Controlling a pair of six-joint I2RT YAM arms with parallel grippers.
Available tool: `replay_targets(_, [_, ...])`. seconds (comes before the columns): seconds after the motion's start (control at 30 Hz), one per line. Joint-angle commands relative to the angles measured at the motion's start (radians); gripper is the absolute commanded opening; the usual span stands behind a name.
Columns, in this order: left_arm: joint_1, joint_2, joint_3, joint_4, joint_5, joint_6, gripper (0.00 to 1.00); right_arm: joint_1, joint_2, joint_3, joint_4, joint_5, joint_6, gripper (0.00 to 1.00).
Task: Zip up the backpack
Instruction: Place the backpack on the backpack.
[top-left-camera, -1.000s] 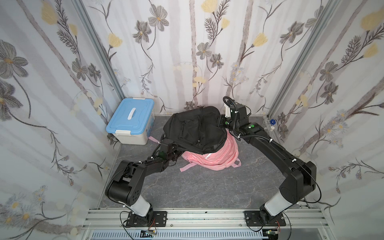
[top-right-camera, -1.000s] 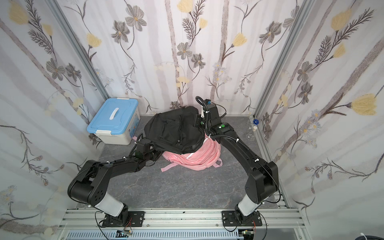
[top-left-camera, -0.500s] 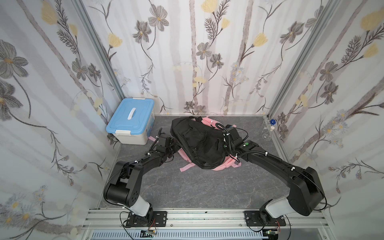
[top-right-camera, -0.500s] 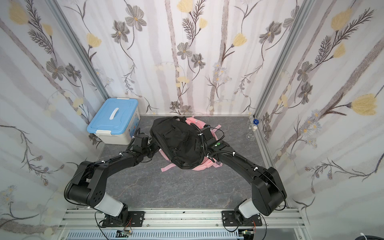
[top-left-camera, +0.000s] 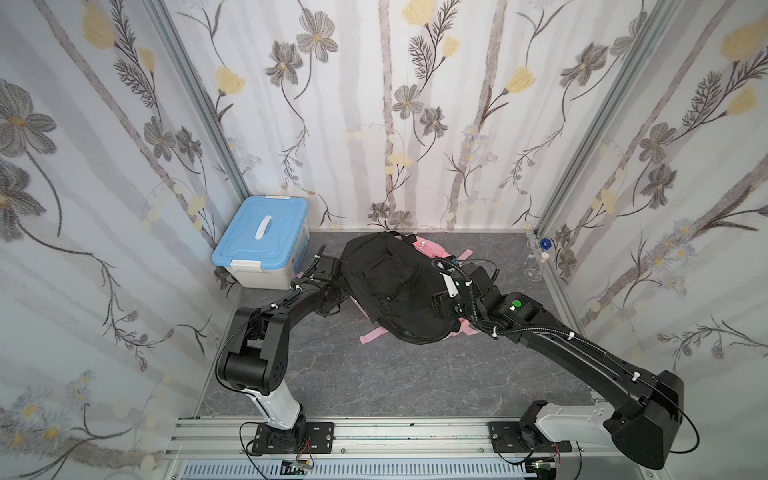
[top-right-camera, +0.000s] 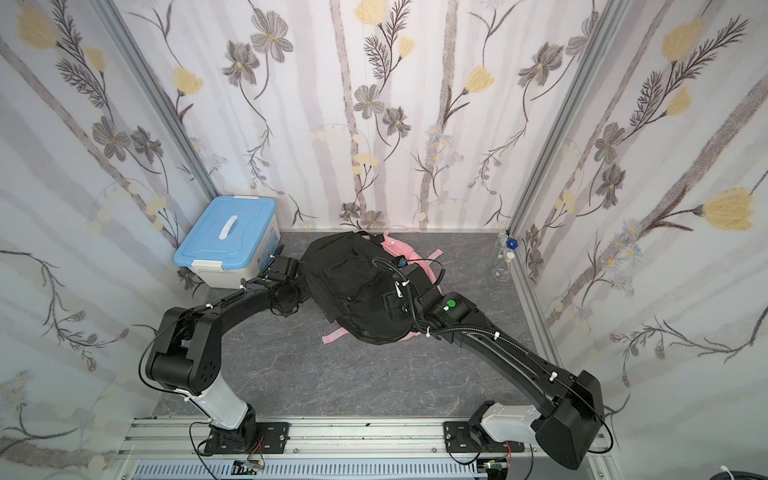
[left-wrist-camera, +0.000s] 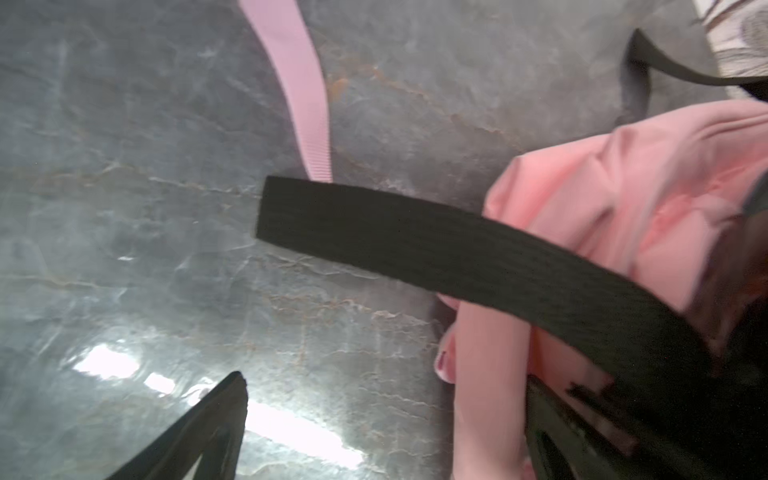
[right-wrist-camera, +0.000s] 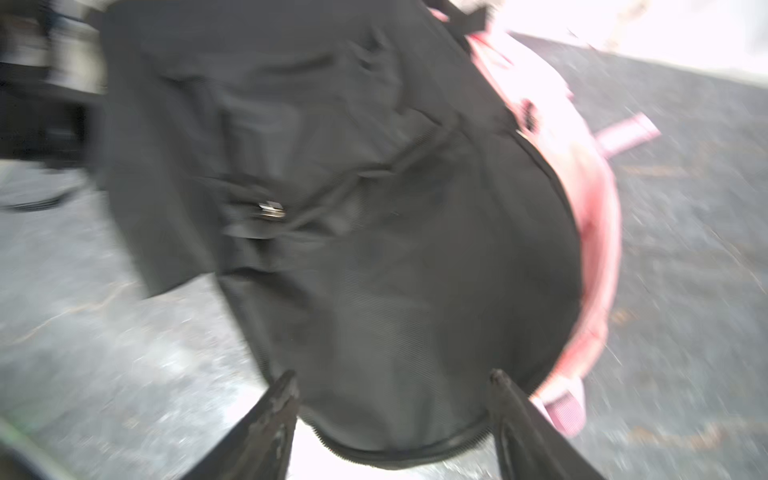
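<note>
Black backpack (top-left-camera: 395, 286) lies on worktop (top-left-camera: 374, 374) over pink bag (top-right-camera: 399, 249), long axis rear wall to R arm. R jaws released, facing its rounded end, prob. zip pull (right-wrist-camera: 272, 210) just beyond; L jaws released too, at opp. flank

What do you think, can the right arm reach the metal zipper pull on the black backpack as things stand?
Probably yes: the right gripper is open at the edge of the black backpack, and the metal zipper pull lies exposed ahead of it, nothing covering it.
</note>
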Motion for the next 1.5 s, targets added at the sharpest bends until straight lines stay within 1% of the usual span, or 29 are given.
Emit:
replay_targets(0.0, [0.015,-0.016,-0.052,-0.072,0.024,-0.031,0.96,-0.070,0.073,0.046,0.117,-0.183,-0.021,0.73])
replay_targets(0.07, [0.027,-0.044,-0.113,-0.047,0.078,-0.053,0.96,-0.096,0.142,0.082,0.159,-0.252,0.011,0.71])
replay_targets(0.13, [0.027,-0.072,-0.152,-0.048,0.119,-0.066,0.96,-0.099,0.221,0.122,0.194,-0.302,0.021,0.68])
replay_targets(0.2, [0.028,-0.110,-0.191,-0.050,0.160,-0.079,0.96,-0.096,0.318,0.201,0.177,-0.370,0.017,0.63])
replay_targets(0.27, [0.030,-0.152,-0.218,-0.068,0.167,-0.079,0.96,-0.079,0.404,0.256,0.157,-0.407,0.002,0.60])
replay_targets(0.33, [0.043,-0.185,-0.244,-0.050,0.193,-0.080,0.97,-0.057,0.436,0.274,0.146,-0.408,-0.012,0.59])
replay_targets(0.43, [0.063,-0.167,-0.209,-0.036,0.213,-0.069,0.96,-0.044,0.460,0.250,0.157,-0.350,-0.018,0.59])
replay_targets(0.5, [0.063,-0.118,-0.150,-0.028,0.222,-0.069,0.95,-0.048,0.478,0.224,0.170,-0.236,-0.009,0.60])
replay_targets(0.57, [0.063,-0.061,-0.086,-0.021,0.245,-0.068,0.95,-0.070,0.518,0.205,0.205,-0.184,0.003,0.61])
replay_targets(0.6, [0.062,-0.033,-0.052,-0.028,0.249,-0.065,0.95,-0.087,0.554,0.205,0.223,-0.174,0.021,0.62])
replay_targets(0.63, [0.060,-0.014,-0.030,-0.028,0.253,-0.062,0.95,-0.103,0.589,0.208,0.247,-0.192,0.035,0.62])
replay_targets(0.73, [0.065,0.053,0.036,-0.018,0.258,-0.058,0.96,-0.150,0.710,0.243,0.286,-0.156,0.114,0.61])
replay_targets(0.8, [0.072,0.122,0.105,-0.016,0.278,-0.065,0.96,-0.190,0.759,0.251,0.292,-0.095,0.195,0.61])
replay_targets(0.87, [0.070,0.183,0.175,-0.001,0.311,-0.067,0.96,-0.220,0.766,0.225,0.296,-0.016,0.283,0.62])
replay_targets(0.97, [0.074,0.237,0.221,-0.030,0.337,-0.043,0.97,-0.225,0.752,0.198,0.288,0.057,0.349,0.64])
replay_targets(1.07, [0.088,0.190,0.128,-0.011,0.326,-0.051,0.97,-0.213,0.744,0.182,0.292,0.078,0.400,0.65])
replay_targets(1.13, [0.089,0.147,0.061,-0.011,0.330,-0.055,0.97,-0.204,0.745,0.175,0.305,0.070,0.427,0.65])
replay_targets(1.23, [0.089,0.036,-0.080,0.062,0.361,-0.095,0.97,-0.184,0.749,0.181,0.318,0.055,0.439,0.65])
replay_targets(1.3, [0.088,-0.078,-0.188,0.164,0.388,-0.142,0.97,-0.174,0.750,0.182,0.322,0.047,0.437,0.66])
replay_targets(1.33, [0.088,-0.135,-0.222,0.187,0.391,-0.151,0.97,-0.173,0.752,0.184,0.317,0.045,0.439,0.66])
replay_targets(1.37, [0.088,-0.201,-0.246,0.186,0.385,-0.145,0.97,-0.173,0.755,0.184,0.317,0.040,0.439,0.66])
replay_targets(1.47, [0.091,-0.364,-0.253,0.058,0.328,-0.093,0.98,-0.174,0.757,0.182,0.316,0.033,0.440,0.66])
